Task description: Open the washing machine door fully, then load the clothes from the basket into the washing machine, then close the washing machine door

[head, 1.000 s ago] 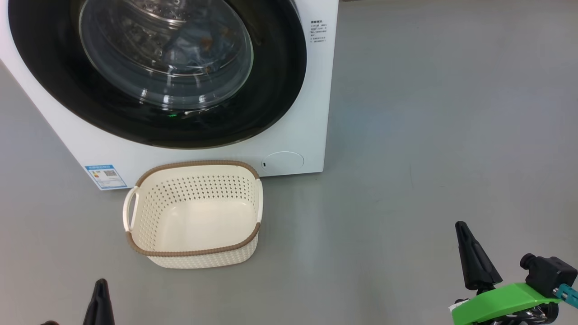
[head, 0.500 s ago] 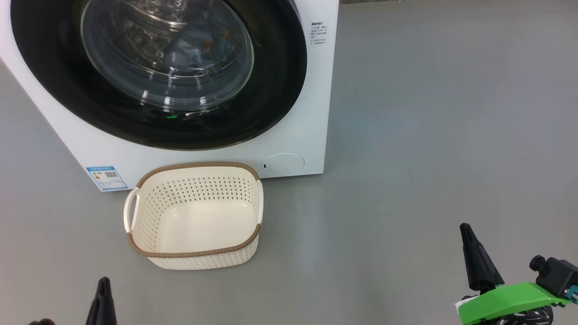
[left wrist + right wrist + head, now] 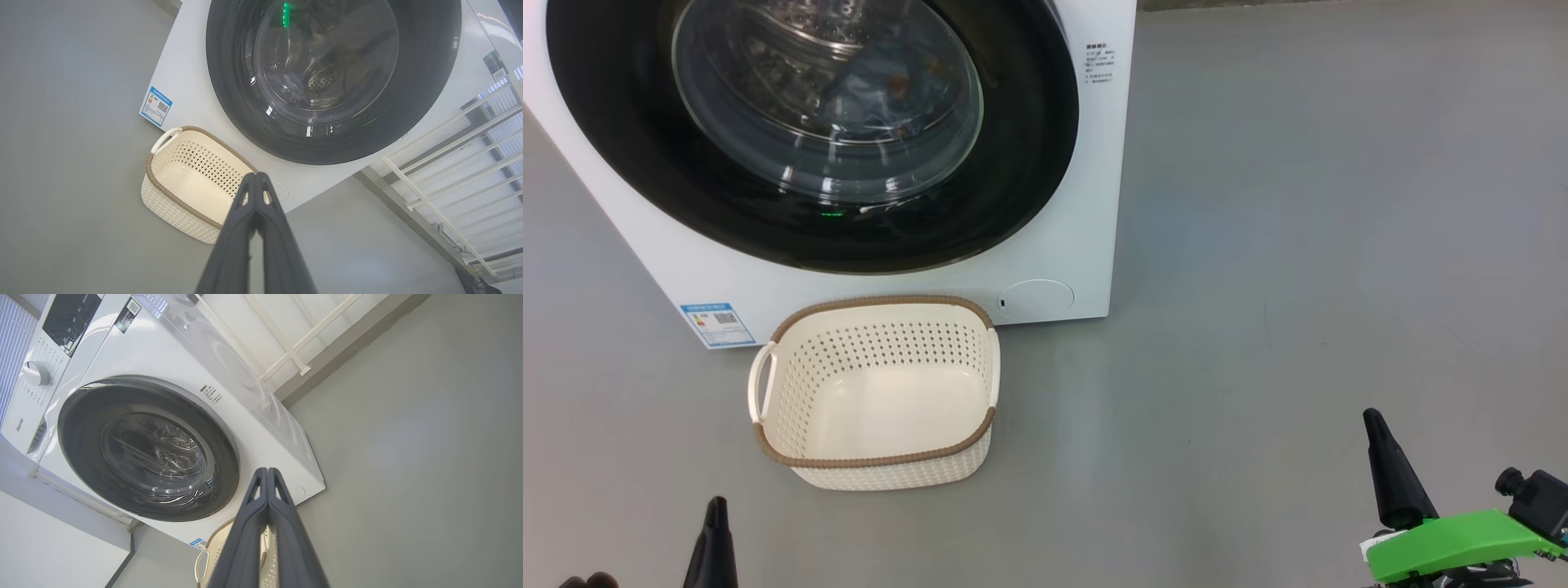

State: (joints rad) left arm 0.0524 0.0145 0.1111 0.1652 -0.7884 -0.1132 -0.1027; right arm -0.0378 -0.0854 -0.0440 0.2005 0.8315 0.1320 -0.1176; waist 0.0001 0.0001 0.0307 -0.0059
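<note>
The white washing machine point(image 3: 1086, 204) stands at the top left with its black-rimmed round door point(image 3: 1029, 163) closed flat against the front. Through the glass I make out light blue clothes point(image 3: 874, 98) with orange spots inside the drum. The cream basket point(image 3: 874, 392) with a brown rim sits on the floor right in front of the machine, and nothing lies in it. My left gripper point(image 3: 716, 506) is shut low at the lower left, well short of the basket. My right gripper point(image 3: 1374, 418) is shut at the lower right, far from the machine. Both wrist views show the fingers pressed together, left point(image 3: 256, 176) and right point(image 3: 267, 471).
Grey floor point(image 3: 1298, 245) spreads wide to the right of the machine. A white railing point(image 3: 441, 155) runs beside the machine in the left wrist view. A white wall base point(image 3: 61, 539) borders the machine's other side in the right wrist view.
The head view has drifted a little, so the machine and basket sit slightly lower. The left gripper has hardly moved, the right one sits slightly lower and a bit rightward. Both stay shut.
</note>
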